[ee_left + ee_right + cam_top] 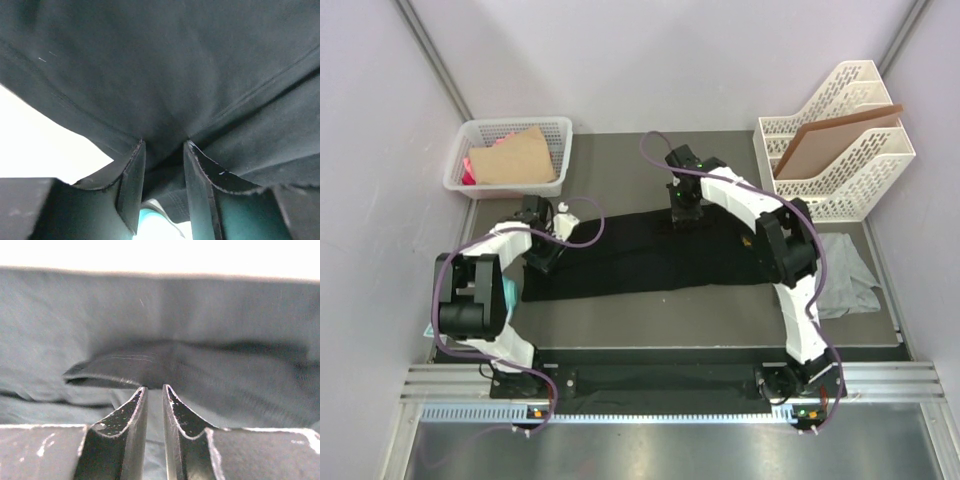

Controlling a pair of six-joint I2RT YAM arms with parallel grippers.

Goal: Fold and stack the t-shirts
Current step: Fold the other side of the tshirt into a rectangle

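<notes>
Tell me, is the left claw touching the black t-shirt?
Touching. The left wrist view shows the black t-shirt against the fingertips of the left claw, which is part open.

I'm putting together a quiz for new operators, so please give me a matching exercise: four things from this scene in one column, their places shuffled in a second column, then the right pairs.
Things:
1. black t-shirt
2. grey t-shirt
3. brown board
4. white basket

Places:
A. leaning in the white file rack, far right
B. far left corner of the table
C. spread across the middle of the table
D. crumpled at the table's right edge

Pairs: 1-C, 2-D, 3-A, 4-B
</notes>
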